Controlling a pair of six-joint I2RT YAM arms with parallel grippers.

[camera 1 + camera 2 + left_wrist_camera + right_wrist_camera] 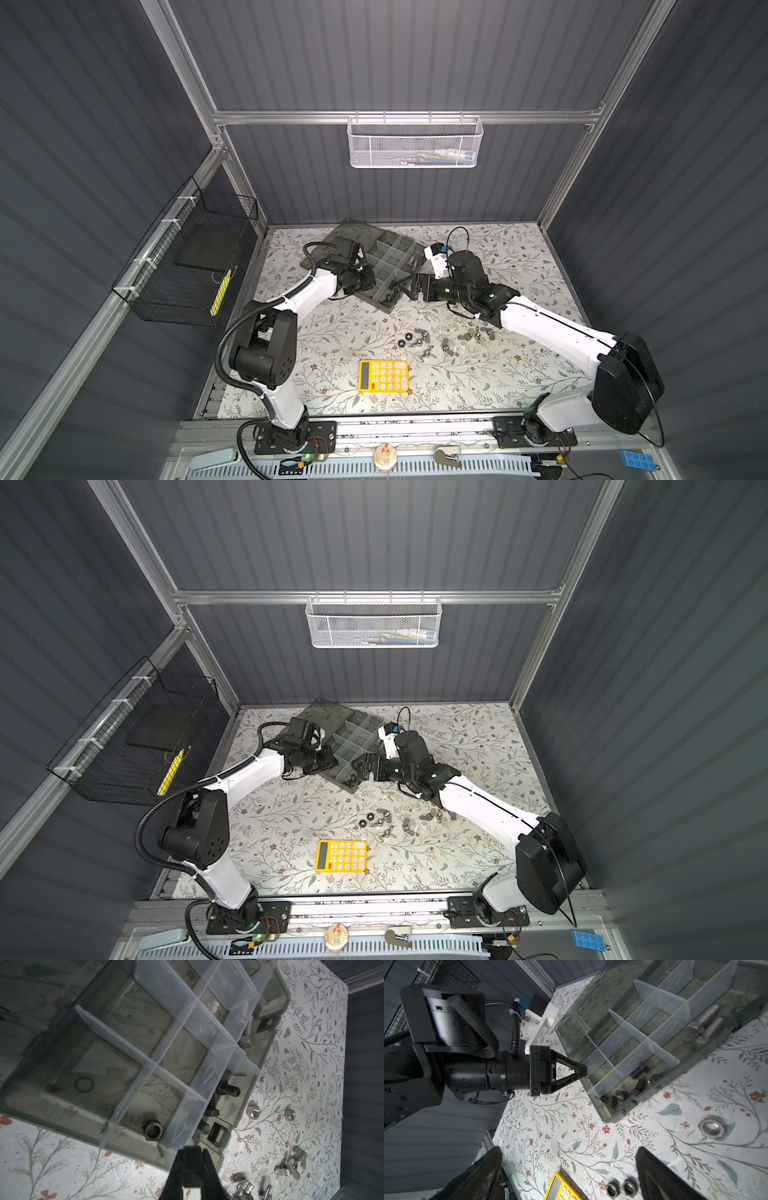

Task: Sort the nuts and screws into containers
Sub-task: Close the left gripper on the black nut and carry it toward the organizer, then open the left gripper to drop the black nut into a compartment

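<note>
**Loose nuts mid-table, right gripper wide, left pinched narrow at box**

The organiser box (384, 308) sits upper centre in a top view with its lid open. Black screws (227, 1091) and a silver screw (248, 1030) lie in compartments along one edge. Loose nuts (407, 334) are scattered at frame centre, between the box and the yellow calculator (383, 376).

The left gripper (192, 1150) has its jaws nearly together, tips in the air above the box; cannot tell if it grips anything. The right gripper (569, 1167) is spread wide and empty, just right of the box.

The nuts are probably hard, light, slick steel and likely to skid. Pinch hex ones across the flats and wing nuts (288, 1165) by the ears.
</note>
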